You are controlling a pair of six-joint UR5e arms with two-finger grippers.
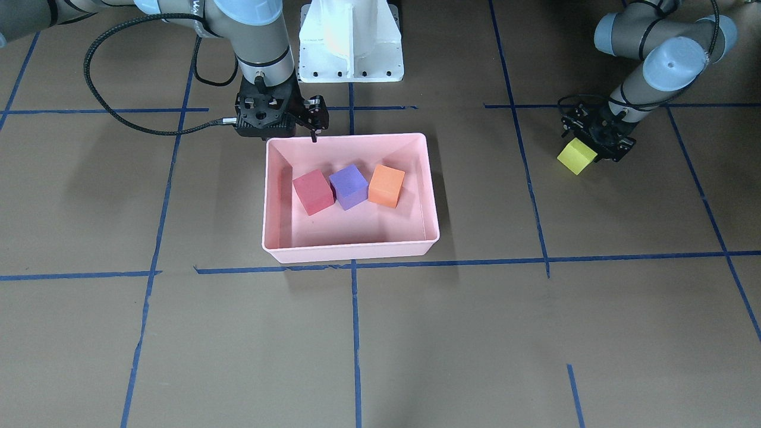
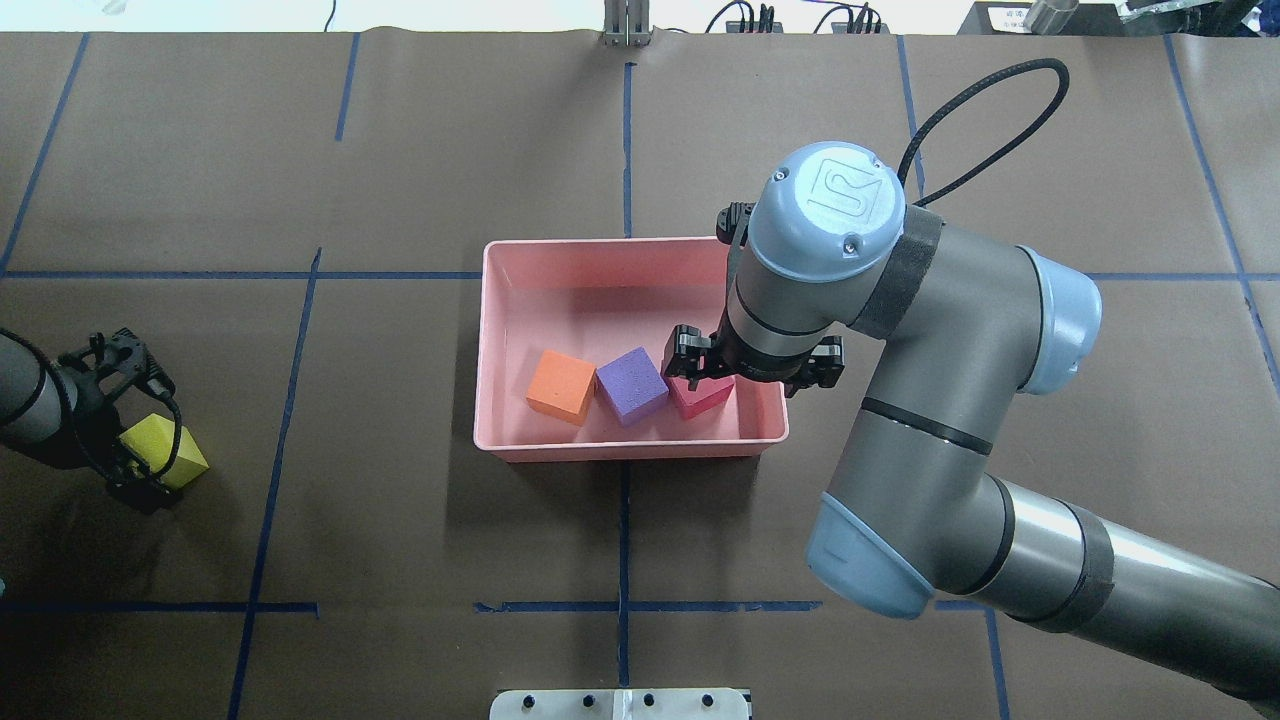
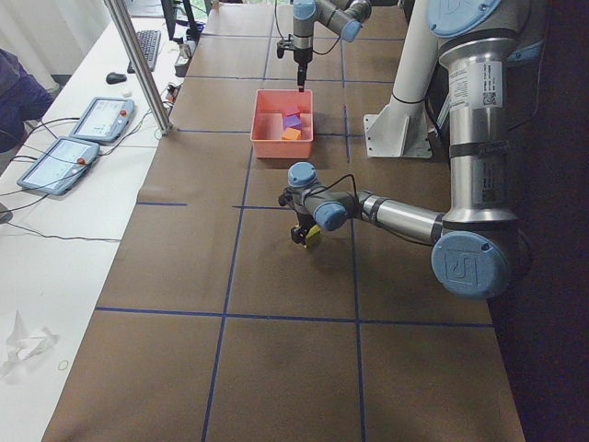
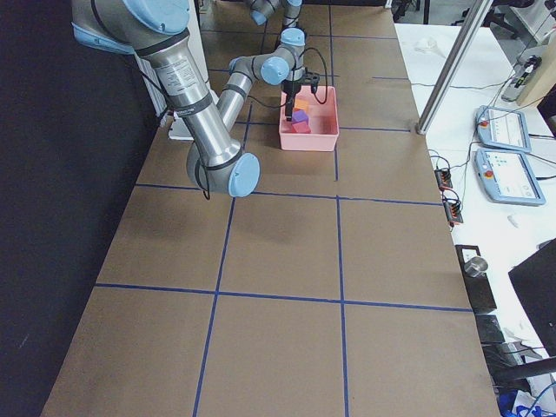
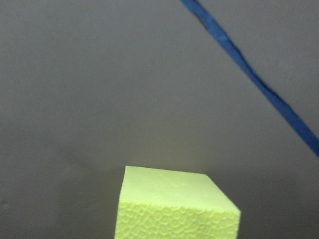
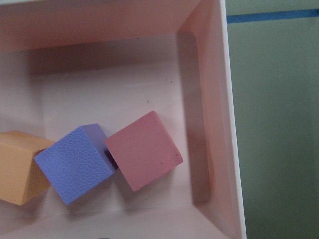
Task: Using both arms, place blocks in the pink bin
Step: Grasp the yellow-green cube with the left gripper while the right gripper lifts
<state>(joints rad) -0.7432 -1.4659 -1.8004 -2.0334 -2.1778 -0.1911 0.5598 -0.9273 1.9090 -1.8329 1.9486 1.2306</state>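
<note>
The pink bin (image 1: 351, 246) sits mid-table and holds the red block (image 1: 313, 191), the purple block (image 1: 349, 186) and the orange block (image 1: 386, 185) in a row. My right gripper (image 2: 757, 372) hovers open and empty above the bin's corner on the robot's side, over the red block (image 6: 143, 150). My left gripper (image 1: 591, 142) is low at the table's left side, still open around the yellow-green block (image 1: 576, 156), which sits tilted. That block fills the bottom of the left wrist view (image 5: 174, 206); no fingers show there.
The white pedestal base (image 1: 351, 41) stands behind the bin on the robot's side. Blue tape lines (image 1: 357, 333) grid the brown table. The right arm's elbow (image 2: 900, 480) hangs out past the bin's right end. Tablets (image 3: 64, 161) lie on a side bench.
</note>
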